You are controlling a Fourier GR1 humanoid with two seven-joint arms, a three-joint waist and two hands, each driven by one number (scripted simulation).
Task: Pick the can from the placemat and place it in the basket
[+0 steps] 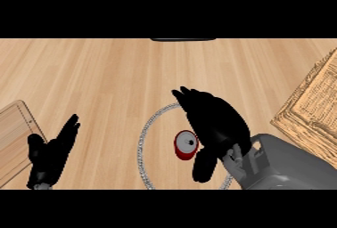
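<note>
Hovering right hand [214, 124]: over the placemat, fingers stretched out and set apart from the thumb, nothing clasped yet; palm just beside the can, on its right.
Can [186, 144]: red wall, silver top, seen almost end-on, so probably upright; inside the placemat's ring, in the gap between thumb and fingers (contact cannot be told).
Placemat [141, 147]: round, marked out by a glittering rim; upper right part hidden by the right hand.
Basket [316, 102]: woven, at the right edge, well apart from the can.
Left hand [51, 153]: lower left, fingers straight and up, resting beside a wooden board [16, 129].
Handling (a judgement): likely light, stiff, thin-walled metal; smooth curved side, apt to slip, and to roll if tipped; not fragile, though easily dented.
Hold (a judgement): round the side wall near mid-height, thumb opposite fingers, kept upright on the way to the basket; not by the top rim.
</note>
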